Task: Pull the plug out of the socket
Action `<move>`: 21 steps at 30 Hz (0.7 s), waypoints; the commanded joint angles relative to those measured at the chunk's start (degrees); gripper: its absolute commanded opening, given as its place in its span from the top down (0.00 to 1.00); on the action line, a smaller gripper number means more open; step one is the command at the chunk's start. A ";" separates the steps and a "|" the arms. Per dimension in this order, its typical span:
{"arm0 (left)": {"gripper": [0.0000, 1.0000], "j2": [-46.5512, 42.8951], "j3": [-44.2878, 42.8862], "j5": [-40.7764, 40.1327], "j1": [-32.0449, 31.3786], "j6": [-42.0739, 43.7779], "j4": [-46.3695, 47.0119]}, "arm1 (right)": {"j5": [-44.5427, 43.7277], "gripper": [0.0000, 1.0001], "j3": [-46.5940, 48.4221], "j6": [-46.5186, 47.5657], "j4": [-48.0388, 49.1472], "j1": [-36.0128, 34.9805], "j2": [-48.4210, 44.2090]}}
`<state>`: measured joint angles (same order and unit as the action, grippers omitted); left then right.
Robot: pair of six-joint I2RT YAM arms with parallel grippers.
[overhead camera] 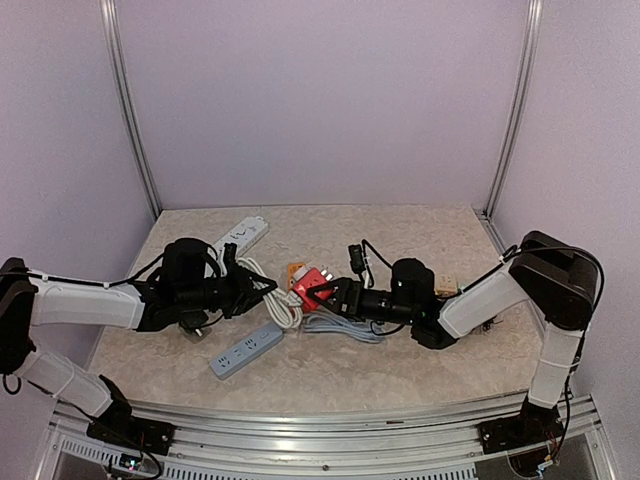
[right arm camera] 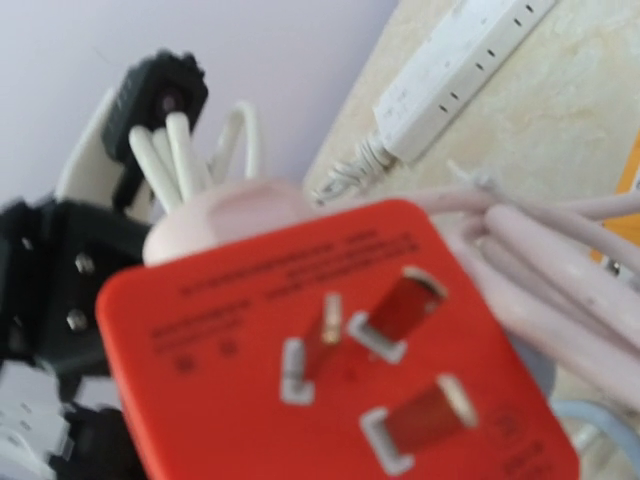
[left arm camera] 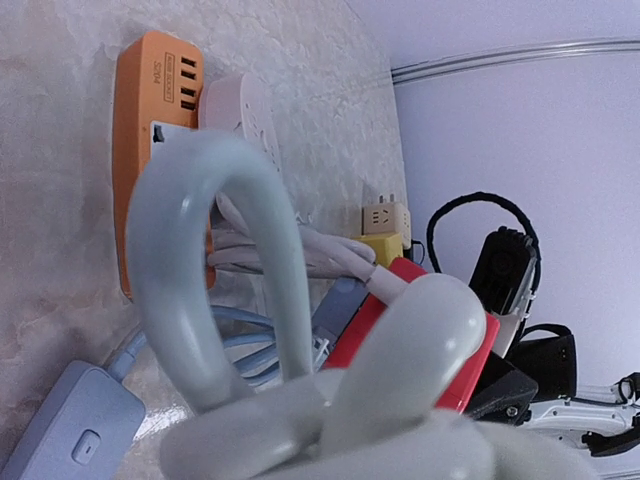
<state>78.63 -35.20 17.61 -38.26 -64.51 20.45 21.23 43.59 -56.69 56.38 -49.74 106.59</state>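
The red socket block (right arm camera: 200,400) is found between the two arms, over the middle of the table (overhead camera: 400,370), so that it can be held back from one side while the plug is pulled from the other. The white plug (right arm camera: 225,215) is pushed into the side of the red block that is turned to the left arm, and it is not yet out. The white cable (left arm camera: 190,250) from that plug is bent into a loop and is clamped in the left gripper (overhead camera: 243,285), whose fingers are pressed together on it. A pull from there is likely meant to drag the plug away from the block. The right gripper (overhead camera: 330,292) is placed right at the other side of the red block, but it cannot be told whether the block is gripped or let go. Three metal pins are seen on the block's face in the right wrist view. Rows of small print are stamped above them, but they are too blurred to be read. An orange power strip (left arm camera: 140,150) is laid just beside the red block, on its far side, and the tiny letters on its end cannot be made out either.
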 commanded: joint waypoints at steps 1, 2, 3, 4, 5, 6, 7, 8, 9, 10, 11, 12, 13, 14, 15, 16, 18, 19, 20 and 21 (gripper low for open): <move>1.00 -1.49 0.30 8.85 -1.92 -2.03 6.73 | 0.16 0.18 0.74 -7.52 15.98 0.77 2.50; 1.00 -1.54 0.38 8.85 -2.09 -2.29 7.09 | 0.27 0.19 0.82 -9.20 18.14 0.74 3.06; 1.00 -1.55 0.44 8.94 -2.23 -2.80 7.64 | 0.34 0.20 0.89 -10.54 19.84 0.77 3.39; 1.00 -1.43 0.48 9.19 -2.33 -3.19 8.53 | 0.24 0.20 0.84 -11.60 21.45 0.77 3.79; 1.00 -1.32 0.48 9.57 -2.42 -3.51 9.50 | -0.08 0.20 0.81 -12.20 22.36 0.73 3.93; 1.00 -1.16 0.48 9.96 -2.55 -3.86 10.40 | -0.54 0.20 0.74 -12.06 22.00 0.72 3.91; 1.00 -1.00 0.41 10.28 -2.67 -4.06 11.57 | -1.10 0.19 0.95 -11.54 19.74 0.73 3.71; 1.00 -0.91 0.33 10.41 -2.81 -4.24 12.27 | -1.52 0.19 1.07 -10.60 17.50 0.74 3.49; 1.00 -0.92 0.31 10.52 -2.93 -4.37 12.79 | -2.08 0.19 0.96 -9.74 16.06 0.78 3.24; 1.00 -1.00 0.37 10.60 -2.96 -4.44 13.30 | -2.81 0.19 0.59 -9.15 15.11 0.72 2.90; 1.00 -1.23 0.46 10.65 -2.96 -4.52 13.72 | -3.69 0.18 -0.12 -8.62 14.31 0.75 2.51; 1.00 -1.55 0.52 10.62 -2.88 -4.72 14.15 | -4.62 0.18 -0.95 -7.92 13.12 0.82 1.95; 1.00 -1.88 0.69 10.47 -2.73 -5.01 14.44 | -5.38 0.17 -1.42 -7.32 11.93 0.91 1.35; 1.00 -2.58 0.86 10.36 -2.58 -5.35 14.79 | -6.13 0.17 -1.93 -6.80 10.81 0.91 0.71; 1.00 -3.02 1.03 10.20 -2.39 -5.54 14.95 | -6.89 0.16 -2.59 -6.25 10.04 1.03 0.12; 1.00 -3.67 1.20 10.05 -2.16 -5.76 14.90 | -7.58 0.16 -3.08 -6.02 9.41 1.11 -0.57; 1.00 -4.86 1.63 9.66 -1.60 -5.95 14.52 | -8.74 0.15 -4.09 -5.55 8.35 1.39 -1.80; 1.00 -5.51 1.89 9.37 -1.22 -5.97 14.19 | -9.20 0.15 -4.40 -5.21 7.32 1.50 -2.33; 1.00 -5.97 2.30 9.05 -0.86 -6.04 13.85 | -9.60 0.15 -4.66 -4.96 6.49 1.67 -2.83; 1.00 -6.71 2.68 8.84 -0.50 -6.17 13.55 | -9.89 0.15 -4.81 -4.75 5.56 1.73 -3.33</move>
<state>77.06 -32.93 20.86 -38.96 -68.79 26.13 16.12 40.05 -64.05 65.65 -49.06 106.17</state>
